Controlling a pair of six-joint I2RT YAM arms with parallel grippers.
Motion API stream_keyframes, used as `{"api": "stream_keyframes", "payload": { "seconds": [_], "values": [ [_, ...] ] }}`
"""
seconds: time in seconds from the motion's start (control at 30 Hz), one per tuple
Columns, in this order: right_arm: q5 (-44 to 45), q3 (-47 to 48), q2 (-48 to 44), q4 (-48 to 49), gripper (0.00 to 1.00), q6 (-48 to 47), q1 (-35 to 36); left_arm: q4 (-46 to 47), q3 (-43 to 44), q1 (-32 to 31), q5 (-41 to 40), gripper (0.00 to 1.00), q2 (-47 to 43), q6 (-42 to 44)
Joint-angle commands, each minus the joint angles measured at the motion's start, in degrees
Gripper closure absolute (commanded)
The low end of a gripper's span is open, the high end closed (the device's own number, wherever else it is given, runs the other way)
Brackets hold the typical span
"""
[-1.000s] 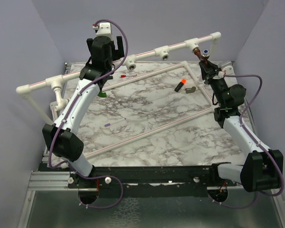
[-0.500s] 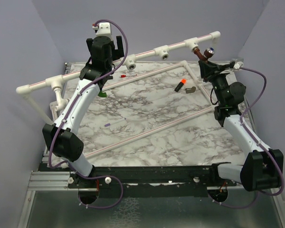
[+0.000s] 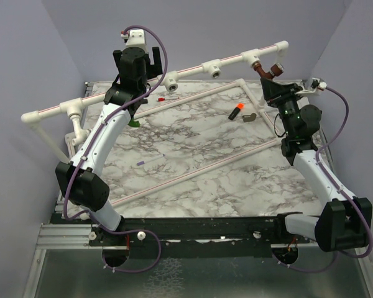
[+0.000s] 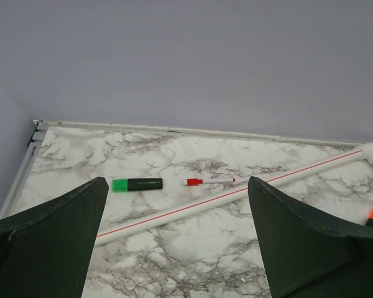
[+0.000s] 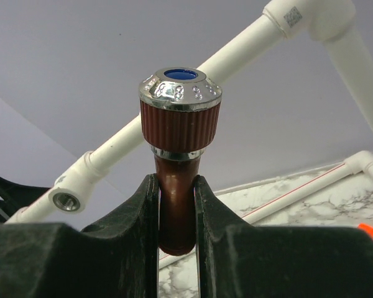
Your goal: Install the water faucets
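The dark reddish-brown faucet (image 5: 177,205) has a ribbed knob with a chrome, blue-centred cap. My right gripper (image 5: 176,186) is shut on its neck just below the knob. From above, this faucet (image 3: 269,69) hangs right under the right-hand tee (image 3: 256,60) of the raised white pipe (image 3: 193,69), with the right gripper (image 3: 270,82) beneath it. The faucet's brown body meets the tee at its opening. My left gripper (image 3: 137,58) is held high by the pipe's middle and is open, with nothing between its fingers (image 4: 56,242). Two other tees (image 3: 172,79) have bare openings.
A green-and-black highlighter (image 4: 137,184) and a red-capped marker (image 4: 210,181) lie near the back wall beside a floor pipe (image 4: 236,194). An orange-and-black cylinder (image 3: 236,112) and a grey-brown bent piece (image 3: 250,117) lie right of centre. A small green bit (image 3: 134,122) peeks from behind the left forearm.
The right wrist has rolled round with the faucet in its grip, swinging the knob and the wrist camera to the right. The left arm has not moved.
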Motion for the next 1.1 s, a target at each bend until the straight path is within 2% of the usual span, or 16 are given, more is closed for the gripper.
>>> {"api": "stream_keyframes", "payload": {
  "seconds": [0.0,0.37,0.73,0.87,1.07],
  "values": [
    [1.57,0.55,-0.65,-2.27,1.00,12.64,0.55,-5.32,-1.31,-0.16,0.88,0.06,-0.99,0.64],
    [-1.58,1.15,-0.07,-2.54,0.99,31.83,0.55,-5.66,-1.05,-0.16,0.88,0.06,-0.82,0.63],
    [-1.63,5.01,-1.97,-11.59,0.99,41.15,0.55,-5.76,-0.92,-0.21,0.97,0.06,-0.65,0.77],
    [-2.61,3.84,-2.04,-10.94,0.99,47.84,0.56,-5.75,-0.79,-0.25,1.04,0.06,-0.51,0.76],
    [-3.61,3.76,-1.84,-9.42,0.99,53.06,0.55,-5.85,-0.77,-0.25,1.23,0.05,-0.42,0.72]
  ]
}}
